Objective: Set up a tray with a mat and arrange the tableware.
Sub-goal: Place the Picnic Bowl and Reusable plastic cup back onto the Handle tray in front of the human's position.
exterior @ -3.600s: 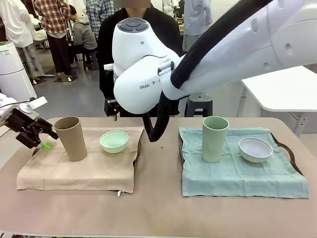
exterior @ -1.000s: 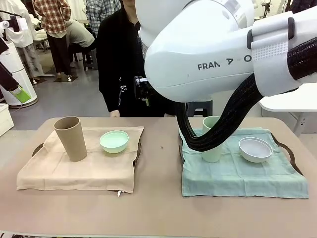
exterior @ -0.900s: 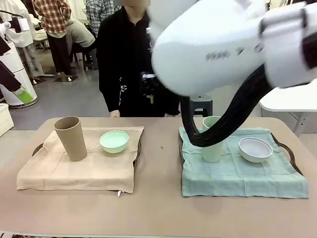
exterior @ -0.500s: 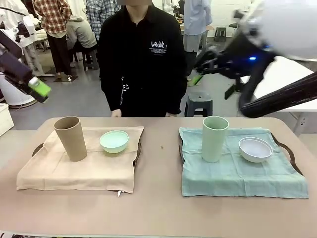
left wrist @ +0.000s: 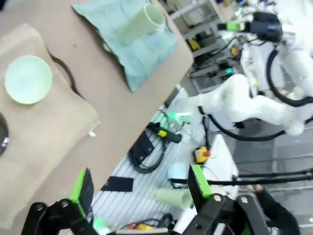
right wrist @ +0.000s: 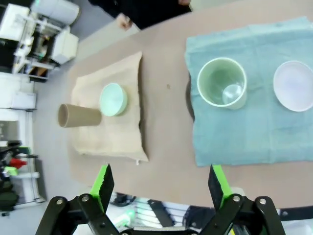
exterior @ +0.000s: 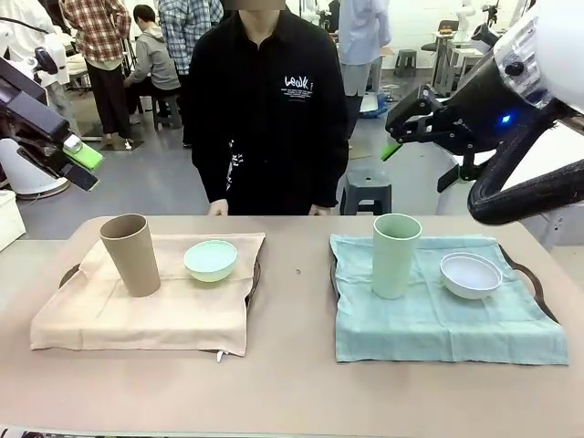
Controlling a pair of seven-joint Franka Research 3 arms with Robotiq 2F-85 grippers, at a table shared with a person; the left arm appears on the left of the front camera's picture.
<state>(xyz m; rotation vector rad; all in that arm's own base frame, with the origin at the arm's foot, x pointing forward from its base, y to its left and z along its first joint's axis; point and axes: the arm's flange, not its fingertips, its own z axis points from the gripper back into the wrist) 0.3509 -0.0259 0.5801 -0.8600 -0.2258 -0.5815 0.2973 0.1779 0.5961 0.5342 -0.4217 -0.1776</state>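
Observation:
On the left, a tan mat (exterior: pixel 146 310) covers a tray (exterior: pixel 69 273) and carries the upright tan cup (exterior: pixel 130 254) and the mint green bowl (exterior: pixel 210 260). On the right, a teal mat (exterior: pixel 438 319) over a second tray (exterior: pixel 526 271) holds the pale green cup (exterior: pixel 395 255) and the white bowl (exterior: pixel 470 275). My left gripper (exterior: pixel 85 166) hangs open, high off the table's left end. My right gripper (exterior: pixel 394 135) is open, high above the far right. The right wrist view looks down on the pale green cup (right wrist: pixel 221 82), white bowl (right wrist: pixel 293 92), mint bowl (right wrist: pixel 113 99) and tan cup (right wrist: pixel 78 116).
A person in black (exterior: pixel 265 109) stands at the far edge with both hands by the table. Bare tabletop (exterior: pixel 292 301) runs between the two trays and along the front. The left wrist view shows the mint bowl (left wrist: pixel 28 79), cables and equipment on the floor beside the table.
My right arm has swung away from in front of the camera to the upper right. The left gripper rose from beside the tan cup. The tableware has not moved.

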